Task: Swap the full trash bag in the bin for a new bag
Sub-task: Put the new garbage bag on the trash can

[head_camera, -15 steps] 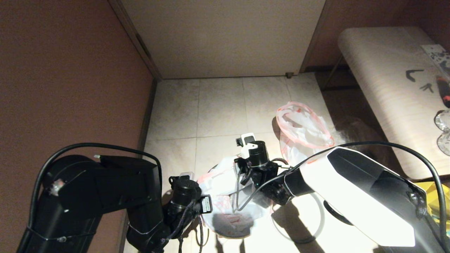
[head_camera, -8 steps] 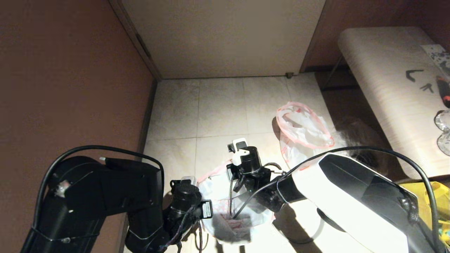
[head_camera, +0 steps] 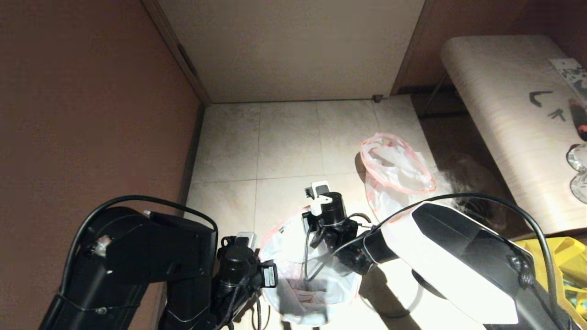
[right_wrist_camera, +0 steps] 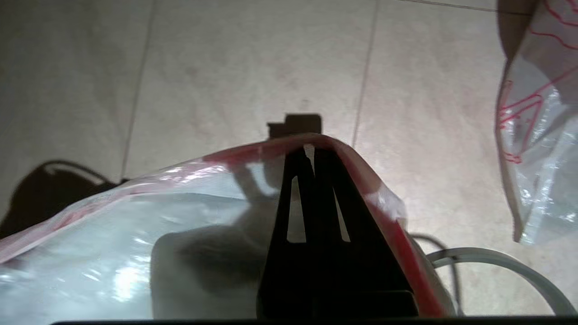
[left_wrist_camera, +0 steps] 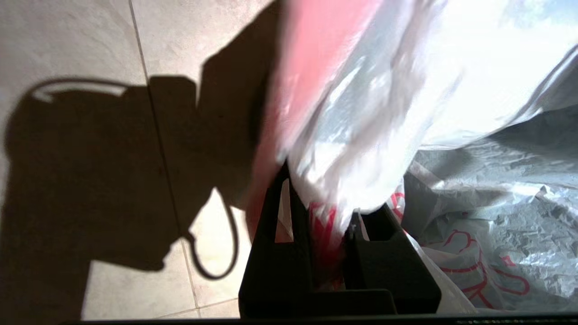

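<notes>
The new bag, thin white plastic with a red hem, hangs stretched open between my two grippers low in the head view. My left gripper is shut on a bunched fold of its red hem. My right gripper is shut at the far side of the mouth, and the red hem runs taut over its fingertips. The full trash bag stands on the tiles to the right, its pink hem open; its bottles do not show. The bin's grey hoop lies on the floor. The bin's black body is hidden.
A brown wall runs close along the left. A pale wooden table stands at the right, with a yellow bag below its near end. Bare floor tiles stretch ahead to the far wall.
Both grippers kept hold of the new bag and its mouth has spread wider and lower. My right gripper swung left, then back a little. My left arm shifted right.
</notes>
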